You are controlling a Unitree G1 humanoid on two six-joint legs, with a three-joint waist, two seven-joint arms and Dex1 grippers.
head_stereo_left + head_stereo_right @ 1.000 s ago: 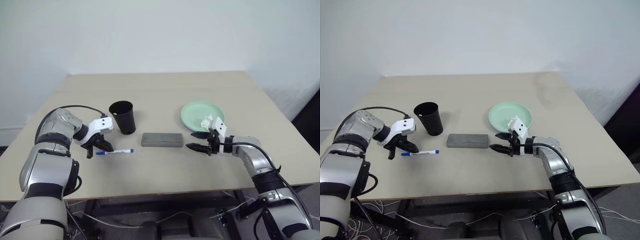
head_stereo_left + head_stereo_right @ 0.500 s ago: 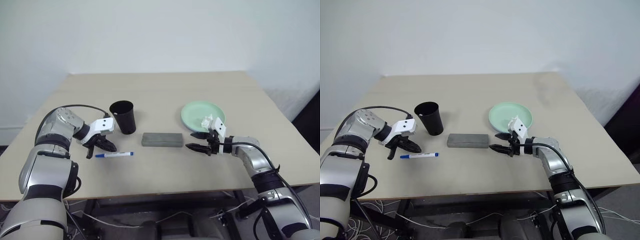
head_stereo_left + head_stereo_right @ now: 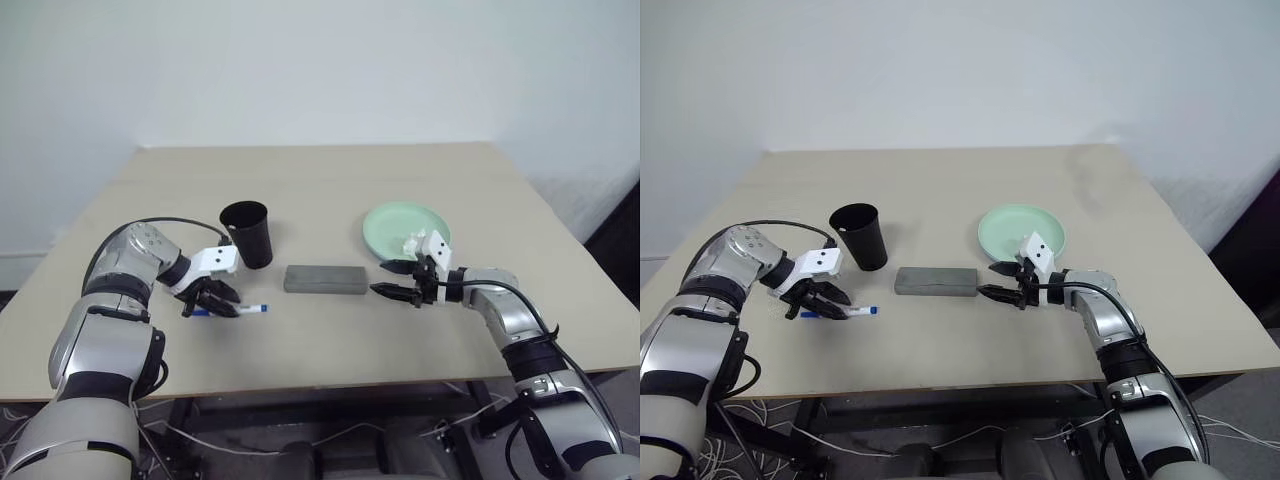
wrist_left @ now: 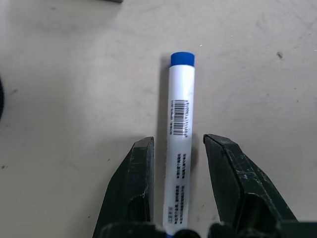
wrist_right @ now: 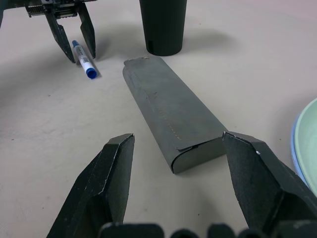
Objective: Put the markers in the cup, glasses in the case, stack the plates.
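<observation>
On the matte beige tabletop [image 3: 330, 190], toward the near left corner, a thin white plastic marker with a blue cap [image 4: 180, 139] lies flat. Its barrel carries a printed barcode strip and small text too fine to read. The left gripper [image 4: 179, 163] points down over it, its black fingers [image 4: 140, 178] spread on either side of the barrel with a small gap on each side, not pinching it. Just behind the marker, further from the near edge, stands a black tapered plastic cup [image 3: 247, 234], plain and matte, upright; what is inside it cannot be made out. Near the middle of the tabletop lies a flat grey rectangular case [image 5: 171, 116], closed, with a dull felt-like surface and a seam of stitching along its top. On the right side sits a round mint green plastic plate [image 3: 400, 225], smooth with a raised rim; a light blue rim [image 5: 298, 148] shows under its edge. A small white lumpy wad [image 3: 411, 243] rests on the plate. The right gripper [image 5: 181, 163] hangs near the case's right end, fingers spread wide and holding nothing.
</observation>
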